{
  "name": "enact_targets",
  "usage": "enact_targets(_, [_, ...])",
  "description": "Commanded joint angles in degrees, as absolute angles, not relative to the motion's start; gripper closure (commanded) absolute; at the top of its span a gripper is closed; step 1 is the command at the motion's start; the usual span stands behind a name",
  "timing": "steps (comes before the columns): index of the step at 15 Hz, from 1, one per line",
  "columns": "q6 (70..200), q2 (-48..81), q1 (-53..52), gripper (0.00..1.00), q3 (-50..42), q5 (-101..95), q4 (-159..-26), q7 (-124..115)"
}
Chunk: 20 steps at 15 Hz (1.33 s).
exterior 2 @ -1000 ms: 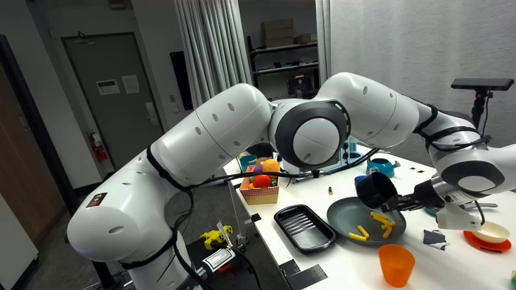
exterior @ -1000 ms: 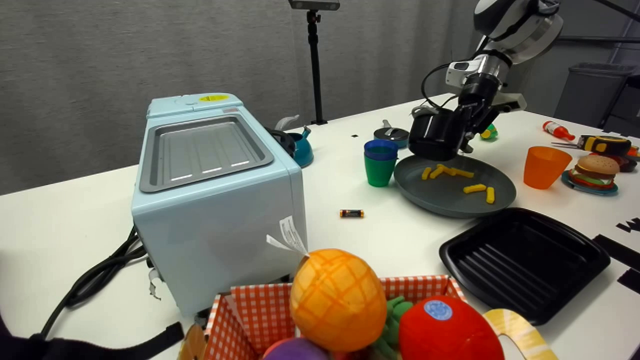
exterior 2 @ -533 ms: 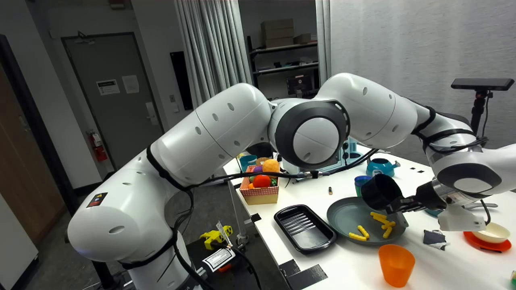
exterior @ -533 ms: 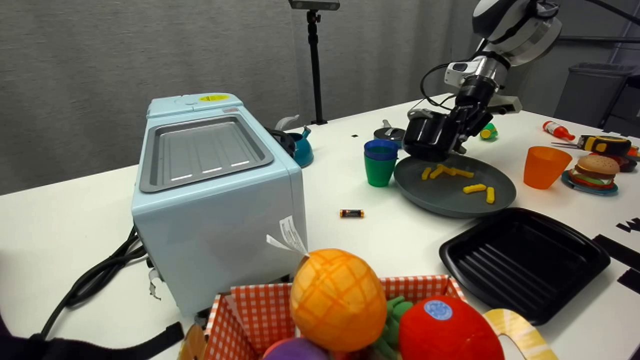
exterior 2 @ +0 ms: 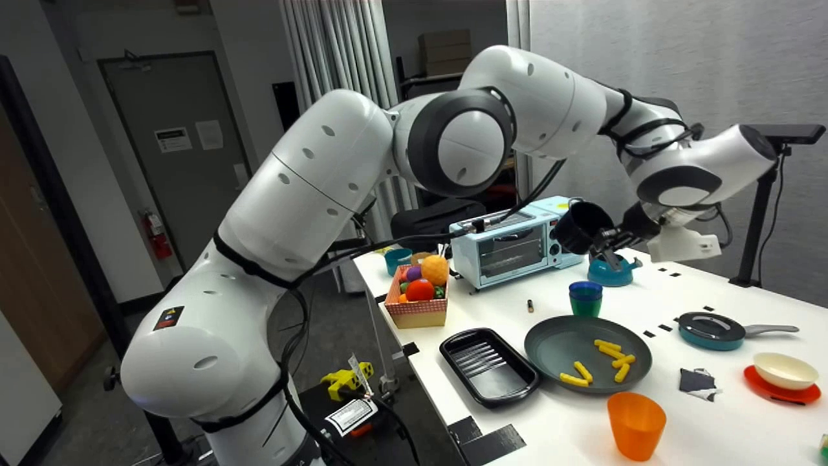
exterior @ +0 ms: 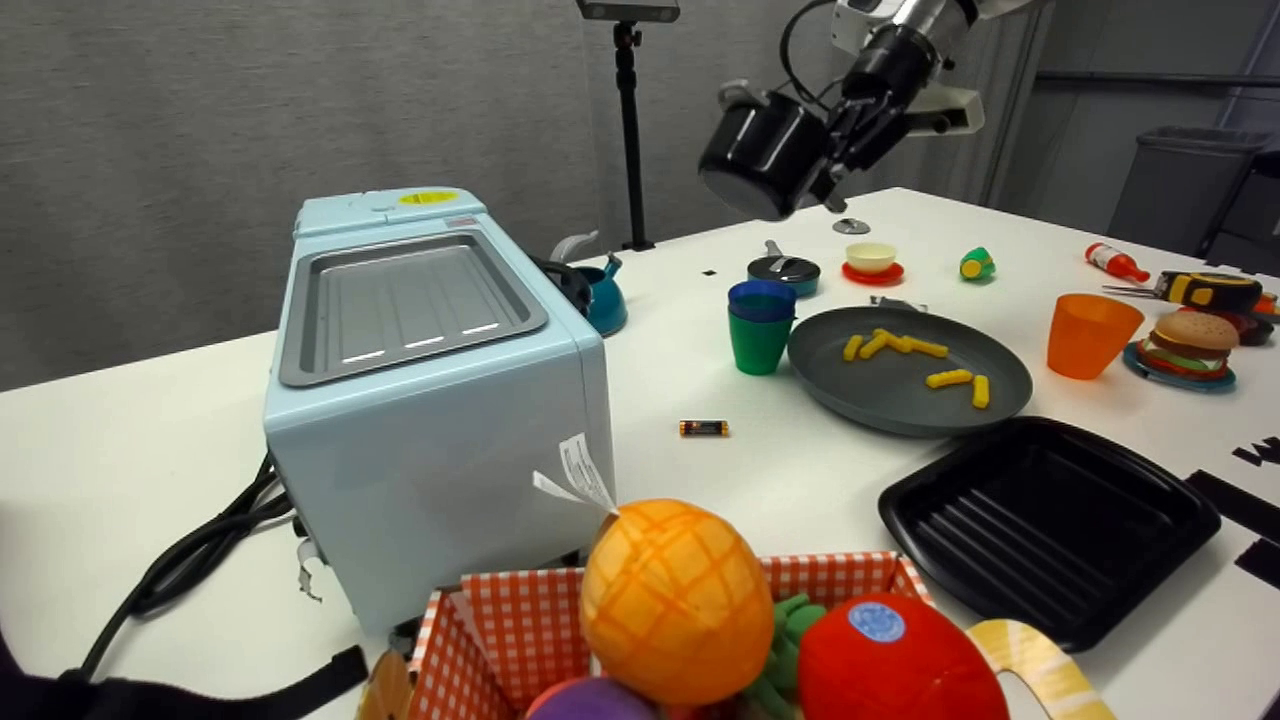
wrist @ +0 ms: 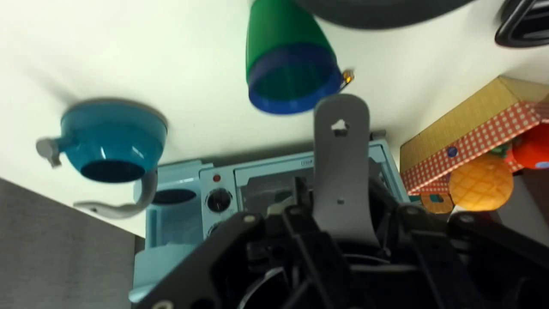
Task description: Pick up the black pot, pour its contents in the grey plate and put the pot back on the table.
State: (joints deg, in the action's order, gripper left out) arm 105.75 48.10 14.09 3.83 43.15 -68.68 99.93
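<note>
My gripper (exterior: 836,172) is shut on the black pot (exterior: 760,155) and holds it tilted, high above the white table (exterior: 790,450). In an exterior view the pot (exterior 2: 577,226) shows in front of the toaster oven and kettle. In the wrist view the pot's grey handle (wrist: 341,171) sticks up between the fingers; the pot's body is mostly hidden there. The grey plate (exterior: 890,400) lies on the table, below and away from the pot. The yellow fry pieces (exterior: 950,378) lie on it in two loose groups. I see no pieces in the pot, but its inside is dark.
Stacked green and blue cups (exterior: 760,335) stand beside the plate. A black ridged tray (exterior: 1050,520) and an orange cup (exterior: 1093,335) are close to it. A light blue toaster oven (exterior 2: 511,252), a teal kettle (exterior 2: 611,272) and a fruit basket (exterior 2: 414,317) stand farther off.
The gripper has lifted the pot well up and away from the plate, toward the toaster oven's side. The pot is less tipped over. The fry pieces have stayed on the plate.
</note>
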Motion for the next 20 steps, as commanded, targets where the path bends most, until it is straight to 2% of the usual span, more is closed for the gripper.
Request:
enact_targets(1, [108.7, 37.7, 11.1, 0.88, 5.7, 42.8, -77.1, 95.6])
enact_targets(9, [129.7, 21.3, -0.8, 0.88, 4.4, 27.9, -98.7, 74.5])
enact_targets(14, [128.6, 17.6, -1.6, 0.88, 4.8, 15.0, -109.1, 62.0])
enact_targets(20, [129.4, 19.2, -0.7, 0.88, 6.2, 12.0, -116.8, 58.6])
